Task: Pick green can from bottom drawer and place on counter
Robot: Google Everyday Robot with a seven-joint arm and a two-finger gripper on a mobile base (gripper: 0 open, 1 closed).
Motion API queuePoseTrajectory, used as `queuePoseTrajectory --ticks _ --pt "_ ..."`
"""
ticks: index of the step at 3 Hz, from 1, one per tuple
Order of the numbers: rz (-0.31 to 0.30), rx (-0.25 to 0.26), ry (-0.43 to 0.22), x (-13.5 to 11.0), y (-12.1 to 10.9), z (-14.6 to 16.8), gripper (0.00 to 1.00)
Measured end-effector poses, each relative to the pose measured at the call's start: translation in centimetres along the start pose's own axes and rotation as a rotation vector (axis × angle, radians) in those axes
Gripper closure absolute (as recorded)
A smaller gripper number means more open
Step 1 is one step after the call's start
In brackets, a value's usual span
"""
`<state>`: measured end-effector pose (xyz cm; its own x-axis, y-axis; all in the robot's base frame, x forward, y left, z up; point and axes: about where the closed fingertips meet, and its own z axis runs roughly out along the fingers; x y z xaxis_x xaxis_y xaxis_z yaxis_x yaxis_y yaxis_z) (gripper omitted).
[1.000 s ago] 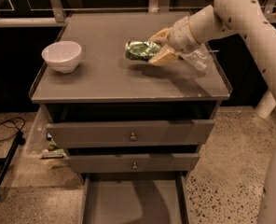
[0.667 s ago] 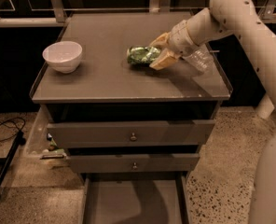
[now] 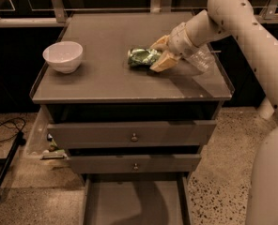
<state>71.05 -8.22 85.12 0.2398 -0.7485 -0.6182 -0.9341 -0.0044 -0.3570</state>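
Observation:
The green can [image 3: 141, 57] lies on its side on the counter [image 3: 106, 81], right of the middle. My gripper [image 3: 158, 53] reaches in from the right; its tan fingers [image 3: 164, 62] straddle the can's right end and are opening around it. The can sits low, at or just above the surface. The bottom drawer [image 3: 134, 203] is pulled open at the foot of the cabinet, and the part of its tray that shows holds nothing.
A white bowl [image 3: 63, 55] stands at the counter's left. A clear plastic bottle [image 3: 201, 61] lies under my arm at the right. The two upper drawers [image 3: 132, 135] stand slightly open. A cable [image 3: 5, 128] lies on the floor at left.
My gripper has moved the can a little down and toward the front of the counter. The bowl and drawers have not moved.

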Motion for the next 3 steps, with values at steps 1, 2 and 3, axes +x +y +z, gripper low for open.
queuePoseTrajectory --ticks 1,2,3 --pt "0.0 0.0 0.0 0.0 0.0 0.0 0.51" --pt "0.0 0.0 0.0 0.0 0.0 0.01 0.28" --pt "0.0 0.0 0.0 0.0 0.0 0.01 0.05"
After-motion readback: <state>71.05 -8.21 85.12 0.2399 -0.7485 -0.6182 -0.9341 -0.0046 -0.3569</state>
